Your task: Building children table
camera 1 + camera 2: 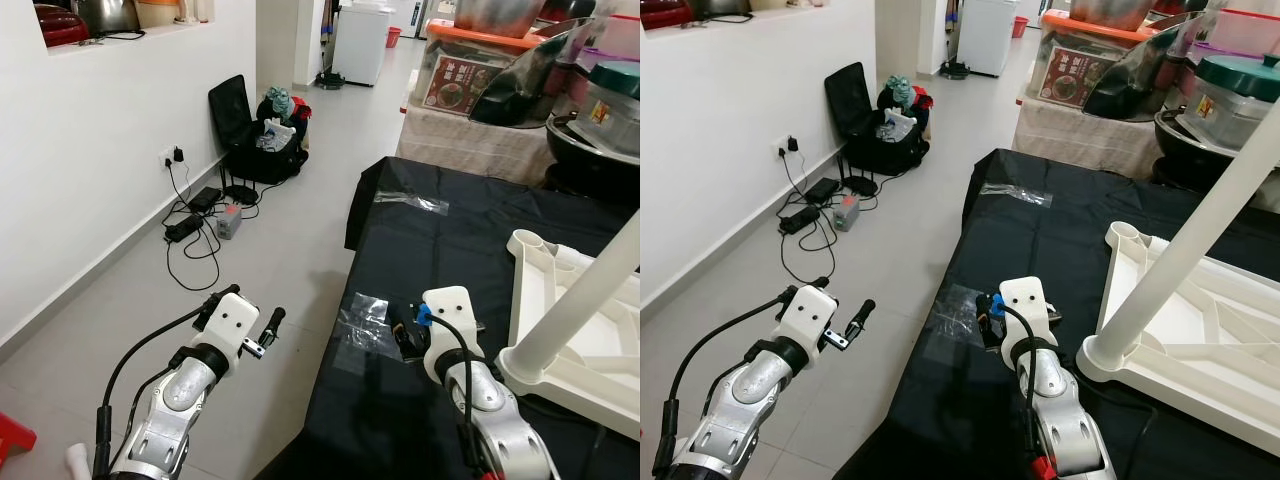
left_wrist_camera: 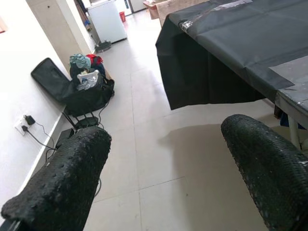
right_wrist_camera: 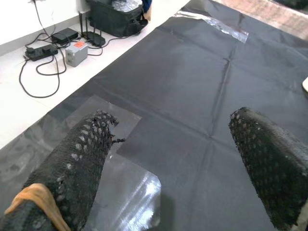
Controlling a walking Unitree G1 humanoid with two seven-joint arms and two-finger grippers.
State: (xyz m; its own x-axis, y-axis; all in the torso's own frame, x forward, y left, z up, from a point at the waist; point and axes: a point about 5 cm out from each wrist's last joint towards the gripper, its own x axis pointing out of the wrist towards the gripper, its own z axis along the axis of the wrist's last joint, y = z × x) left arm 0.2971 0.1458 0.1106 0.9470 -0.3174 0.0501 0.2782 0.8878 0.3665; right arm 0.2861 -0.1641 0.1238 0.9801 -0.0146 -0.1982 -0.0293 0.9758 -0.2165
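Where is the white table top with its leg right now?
In the eye views, the white table top lies upside down on the black cloth at the robot's right, one white leg standing up from its near corner, just right of the right gripper.

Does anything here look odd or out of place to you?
Yes. The white children's table lies upside down on the black cloth, one leg pointing up. The right gripper's finger has frayed black covering, with orange showing beneath.

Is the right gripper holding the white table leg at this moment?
No. The right gripper is open above the black cloth and grips nothing; the white table leg stands apart from it.
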